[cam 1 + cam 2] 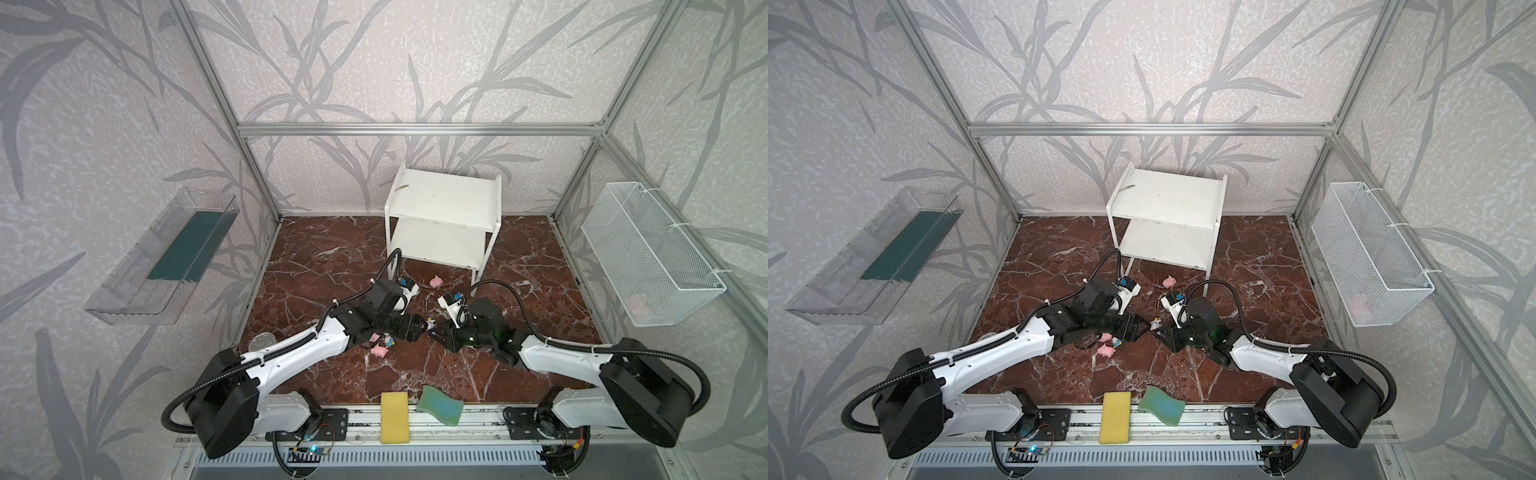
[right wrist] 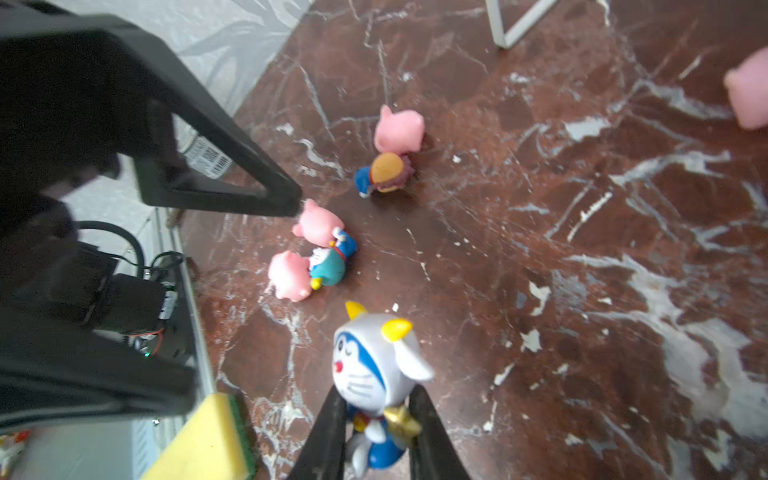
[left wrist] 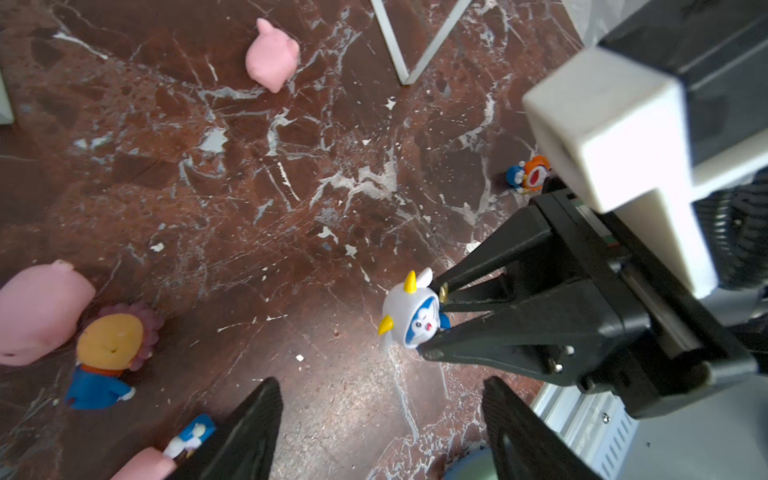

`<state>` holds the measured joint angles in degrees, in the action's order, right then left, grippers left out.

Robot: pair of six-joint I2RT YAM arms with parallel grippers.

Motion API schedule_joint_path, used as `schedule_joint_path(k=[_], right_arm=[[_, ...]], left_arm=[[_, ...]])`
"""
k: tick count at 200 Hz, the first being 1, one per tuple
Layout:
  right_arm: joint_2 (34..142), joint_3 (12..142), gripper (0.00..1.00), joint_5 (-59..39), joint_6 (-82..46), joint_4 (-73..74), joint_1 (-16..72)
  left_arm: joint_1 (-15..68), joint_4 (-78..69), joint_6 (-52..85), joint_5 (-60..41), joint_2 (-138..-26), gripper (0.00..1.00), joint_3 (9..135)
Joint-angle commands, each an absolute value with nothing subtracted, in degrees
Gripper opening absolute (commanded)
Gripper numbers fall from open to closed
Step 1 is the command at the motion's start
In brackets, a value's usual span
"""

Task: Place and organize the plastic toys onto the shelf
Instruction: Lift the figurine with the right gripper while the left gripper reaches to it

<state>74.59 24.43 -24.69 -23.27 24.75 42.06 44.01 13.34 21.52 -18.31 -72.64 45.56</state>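
Since the right end effector is clamped across the body of the white-hooded, yellow-horned cat figurine, what I steer by now is where the shelf lies from it. It is not along the jaws' line but off to one side, toward the back wall. The jaws point across the shelf's front, at the left end effector, which hangs wide apart with nothing in it. The figurine's long axis follows the jaws, head outward, so I judge the wrist must swing toward the shelf and stand the toy up before release. The left arm is the nearer one, close to the shelf's front left leg. Both boards are bare. I cannot tell whether the figurine is clear of the bench. One pink pig lies just before the shelf's front legs. A huddle of pigs and figurines sits farther out.
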Motion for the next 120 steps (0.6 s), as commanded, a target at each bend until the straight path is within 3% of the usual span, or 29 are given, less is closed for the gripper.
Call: schedule_joint_path(k=[1, 85, 120], right_arm=[[70.99, 23.14, 0.19, -28.61, -23.14, 30.28, 42.41], [63.47, 19.83, 0.19, -31.11, -23.0, 34.77, 42.41], [62.55, 19.0, 0.19, -31.49, -23.09, 36.29, 42.45]], left_arm=[[43.74, 8.71, 20.93, -23.75, -70.34, 0.76, 44.56], [43.83, 4.8, 22.58, -30.02, -69.97, 0.52, 44.32], [43.77, 5.21, 22.41, -31.31, -70.67, 0.5, 45.05]])
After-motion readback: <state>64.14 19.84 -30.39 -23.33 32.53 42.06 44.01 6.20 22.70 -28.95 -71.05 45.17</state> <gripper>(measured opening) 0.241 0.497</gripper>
